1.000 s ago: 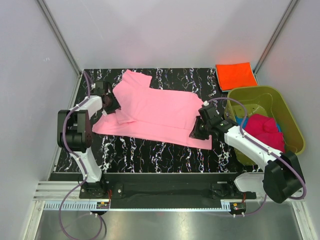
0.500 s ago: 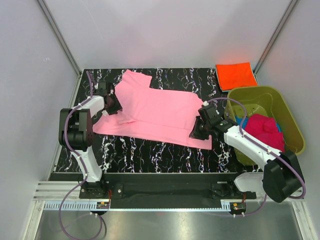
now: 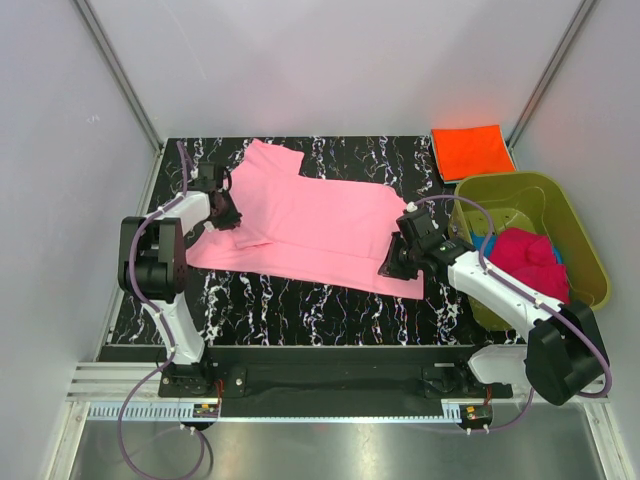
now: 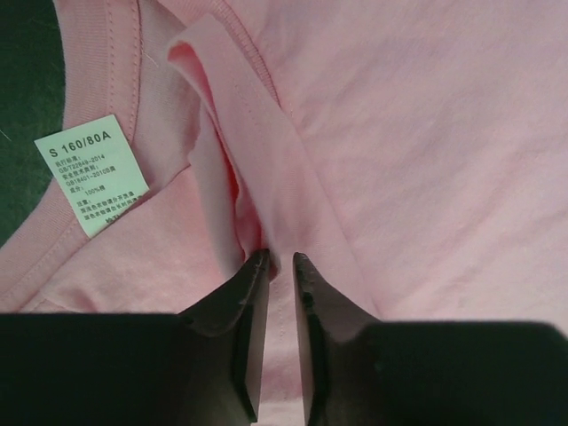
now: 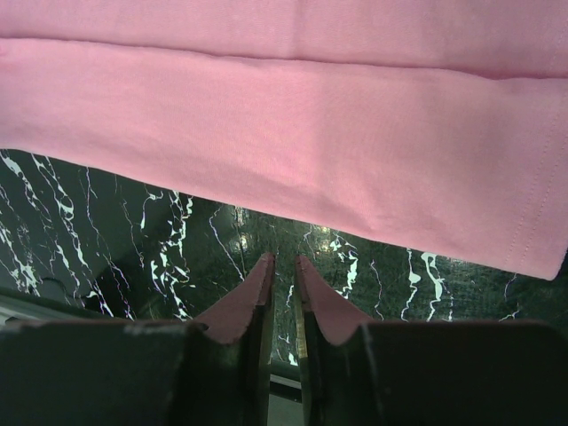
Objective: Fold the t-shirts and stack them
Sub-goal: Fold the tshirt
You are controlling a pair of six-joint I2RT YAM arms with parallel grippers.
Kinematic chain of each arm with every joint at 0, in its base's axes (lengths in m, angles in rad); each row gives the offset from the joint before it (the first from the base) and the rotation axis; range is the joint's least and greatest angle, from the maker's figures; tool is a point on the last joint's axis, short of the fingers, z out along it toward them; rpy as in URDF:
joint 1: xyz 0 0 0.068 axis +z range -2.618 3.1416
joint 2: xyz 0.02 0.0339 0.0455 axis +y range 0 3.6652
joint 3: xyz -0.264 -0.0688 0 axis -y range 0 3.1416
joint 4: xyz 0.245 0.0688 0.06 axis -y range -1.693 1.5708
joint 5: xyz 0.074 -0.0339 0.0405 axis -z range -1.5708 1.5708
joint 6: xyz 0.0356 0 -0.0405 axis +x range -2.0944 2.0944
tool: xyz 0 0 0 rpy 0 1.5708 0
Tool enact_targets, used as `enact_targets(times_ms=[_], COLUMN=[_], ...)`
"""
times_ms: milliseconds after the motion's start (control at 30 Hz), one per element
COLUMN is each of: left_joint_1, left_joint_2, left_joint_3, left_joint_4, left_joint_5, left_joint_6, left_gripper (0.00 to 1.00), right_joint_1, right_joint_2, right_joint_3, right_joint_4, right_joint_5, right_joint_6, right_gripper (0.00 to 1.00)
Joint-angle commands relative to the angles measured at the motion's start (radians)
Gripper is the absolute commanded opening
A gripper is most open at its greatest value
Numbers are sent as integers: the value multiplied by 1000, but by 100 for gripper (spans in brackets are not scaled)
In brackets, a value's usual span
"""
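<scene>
The light pink t-shirt (image 3: pixel 320 220) lies spread across the black marbled table. My left gripper (image 3: pixel 228 212) is at its collar end, and in the left wrist view its jaws (image 4: pixel 280 257) are pinched on a raised fold of the pink t-shirt (image 4: pixel 399 133) beside the size label (image 4: pixel 93 173). My right gripper (image 3: pixel 390 268) hovers at the shirt's near right corner. Its jaws (image 5: pixel 284 259) stand narrowly open over bare table, just short of the pink hem (image 5: pixel 266 115). The orange t-shirt (image 3: pixel 472 151) lies folded at the back right. The magenta t-shirt (image 3: pixel 528 258) and a blue one (image 3: pixel 484 243) sit in the tub.
An olive-green tub (image 3: pixel 510 180) stands at the right edge of the table, close to my right arm. The table's near strip (image 3: pixel 300 310) is dark marble. Grey walls enclose the back and both sides.
My left gripper has slid a little further over the collar end and its jaws have closed in on the fold. The right arm has stayed where it was.
</scene>
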Motion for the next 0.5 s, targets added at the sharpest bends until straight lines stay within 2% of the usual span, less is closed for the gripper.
enact_targets(times_ms=[0, 67, 133, 467], left_joint_1=[-5, -11, -17, -63], left_joint_2=[-24, -29, -30, -32], left_joint_3=[49, 58, 78, 121], left_joint_4=[14, 16, 18, 51], left_joint_5=[-15, -7, -6, 116], left_joint_6=[31, 49, 61, 121], left_gripper=[18, 6, 0, 0], right_joint_1=[6, 6, 5, 5], right_joint_2=[-13, -13, -10, 1], right_joint_3=[34, 37, 39, 43], right_joint_4=[14, 16, 16, 14], right_joint_5=[13, 13, 13, 20], right_joint_6=[-11, -11, -11, -12], right_gripper=[21, 21, 21, 21])
